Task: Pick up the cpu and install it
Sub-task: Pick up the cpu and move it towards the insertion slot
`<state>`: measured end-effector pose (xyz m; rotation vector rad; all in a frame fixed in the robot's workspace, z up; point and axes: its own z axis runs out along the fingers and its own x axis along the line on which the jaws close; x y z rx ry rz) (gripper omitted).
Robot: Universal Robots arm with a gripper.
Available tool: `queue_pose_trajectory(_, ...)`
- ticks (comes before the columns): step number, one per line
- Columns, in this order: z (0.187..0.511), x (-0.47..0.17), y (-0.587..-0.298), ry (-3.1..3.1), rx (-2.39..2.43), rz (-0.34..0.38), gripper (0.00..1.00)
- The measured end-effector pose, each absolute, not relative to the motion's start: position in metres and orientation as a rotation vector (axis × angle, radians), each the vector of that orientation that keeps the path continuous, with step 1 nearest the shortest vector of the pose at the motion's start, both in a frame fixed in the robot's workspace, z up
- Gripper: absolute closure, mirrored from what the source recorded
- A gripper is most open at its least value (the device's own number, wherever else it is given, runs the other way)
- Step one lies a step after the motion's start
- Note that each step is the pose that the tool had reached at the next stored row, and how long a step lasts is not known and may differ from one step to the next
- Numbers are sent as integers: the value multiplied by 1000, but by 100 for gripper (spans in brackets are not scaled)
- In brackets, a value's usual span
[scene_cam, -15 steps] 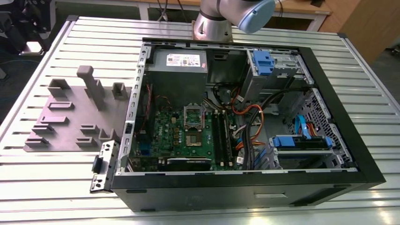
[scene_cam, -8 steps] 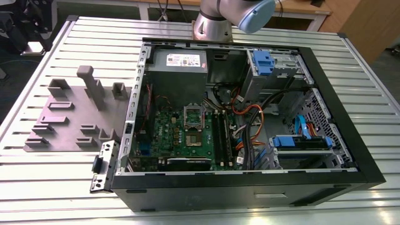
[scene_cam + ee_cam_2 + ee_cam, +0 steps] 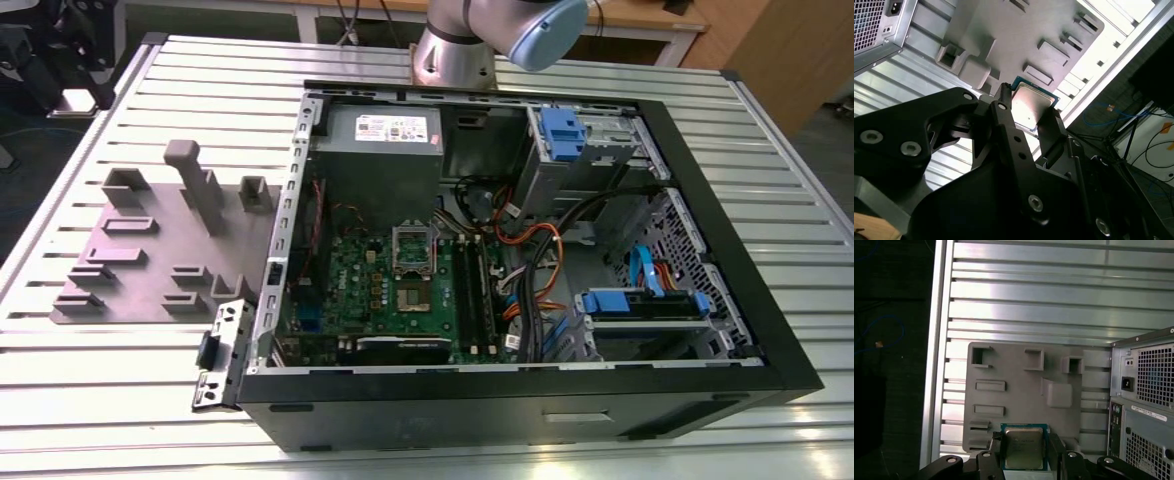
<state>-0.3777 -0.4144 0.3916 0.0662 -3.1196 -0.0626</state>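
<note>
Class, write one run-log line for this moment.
gripper | shut on flat square silver cpu | held over grey slotted plastic tray

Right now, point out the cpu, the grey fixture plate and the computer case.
cpu [image 3: 1024, 447]: first wrist view, middle of its silver top.
grey fixture plate [image 3: 1019, 395]: first wrist view, bare flat patch.
computer case [image 3: 441, 415]: exterior view, black outer wall.

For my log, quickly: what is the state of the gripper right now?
Gripper: shut on the small flat square silver metal cpu.
</note>
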Motion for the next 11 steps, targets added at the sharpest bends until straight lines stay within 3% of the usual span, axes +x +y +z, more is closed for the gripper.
queue_pose_trajectory(11,392,-374,-414,-3120,66,-62,55)
